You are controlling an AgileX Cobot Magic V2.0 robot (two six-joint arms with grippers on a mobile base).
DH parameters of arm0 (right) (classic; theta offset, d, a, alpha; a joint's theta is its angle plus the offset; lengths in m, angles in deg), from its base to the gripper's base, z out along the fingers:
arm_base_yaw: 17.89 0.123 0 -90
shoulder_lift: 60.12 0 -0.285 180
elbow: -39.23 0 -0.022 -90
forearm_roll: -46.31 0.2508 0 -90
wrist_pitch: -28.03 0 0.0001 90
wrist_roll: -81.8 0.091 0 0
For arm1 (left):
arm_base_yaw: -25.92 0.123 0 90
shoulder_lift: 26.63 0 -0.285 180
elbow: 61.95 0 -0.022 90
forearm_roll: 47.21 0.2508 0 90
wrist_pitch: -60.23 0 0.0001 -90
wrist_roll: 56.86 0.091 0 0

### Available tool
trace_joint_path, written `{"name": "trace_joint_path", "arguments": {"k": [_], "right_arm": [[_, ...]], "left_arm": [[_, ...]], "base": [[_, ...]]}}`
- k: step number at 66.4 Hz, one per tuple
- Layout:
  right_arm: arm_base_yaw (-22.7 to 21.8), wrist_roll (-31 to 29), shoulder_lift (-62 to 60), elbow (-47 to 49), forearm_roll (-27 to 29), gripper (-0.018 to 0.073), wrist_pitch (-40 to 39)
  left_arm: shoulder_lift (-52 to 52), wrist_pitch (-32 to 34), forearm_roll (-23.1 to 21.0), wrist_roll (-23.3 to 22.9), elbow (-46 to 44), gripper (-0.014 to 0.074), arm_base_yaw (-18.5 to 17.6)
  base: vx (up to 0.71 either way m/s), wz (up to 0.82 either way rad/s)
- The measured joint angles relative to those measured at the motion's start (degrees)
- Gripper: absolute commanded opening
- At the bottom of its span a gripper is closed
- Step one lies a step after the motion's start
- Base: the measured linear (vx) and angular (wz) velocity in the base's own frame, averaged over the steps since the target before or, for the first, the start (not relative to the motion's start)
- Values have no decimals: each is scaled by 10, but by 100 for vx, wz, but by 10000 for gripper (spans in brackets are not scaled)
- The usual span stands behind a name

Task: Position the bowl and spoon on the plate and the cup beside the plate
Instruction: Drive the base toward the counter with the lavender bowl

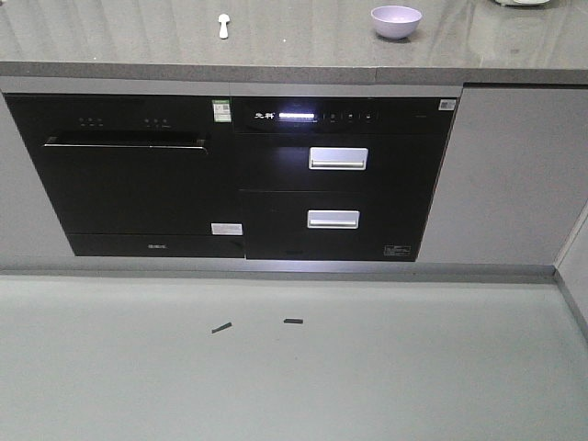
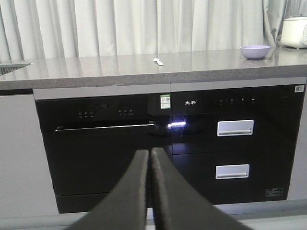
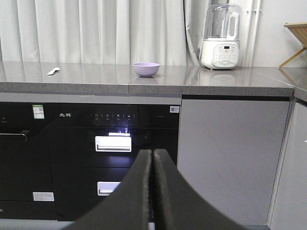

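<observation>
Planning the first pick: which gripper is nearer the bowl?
Right, probably. The right gripper faces the bowl almost straight ahead; from the left gripper it sits far off to the right.

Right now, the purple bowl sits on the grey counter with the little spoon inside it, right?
Not quite: the spoon lies on the counter itself, well apart from the bowl, as the front-facing view shows. The bowl is on the grey counter.

Soft even light w/ glare on countertop (image 1: 303, 37).
</observation>
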State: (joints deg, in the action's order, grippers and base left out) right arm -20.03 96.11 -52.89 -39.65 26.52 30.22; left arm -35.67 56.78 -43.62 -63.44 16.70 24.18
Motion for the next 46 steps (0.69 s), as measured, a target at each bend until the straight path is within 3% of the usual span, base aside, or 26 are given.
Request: {"name": "trace_joint_path", "arguments": {"k": [46], "right_arm": [[0, 0, 0, 0, 0, -2, 0]], "left_arm": [[0, 0, 0, 0, 0, -6, 0]], "base": [[12, -2]]}}
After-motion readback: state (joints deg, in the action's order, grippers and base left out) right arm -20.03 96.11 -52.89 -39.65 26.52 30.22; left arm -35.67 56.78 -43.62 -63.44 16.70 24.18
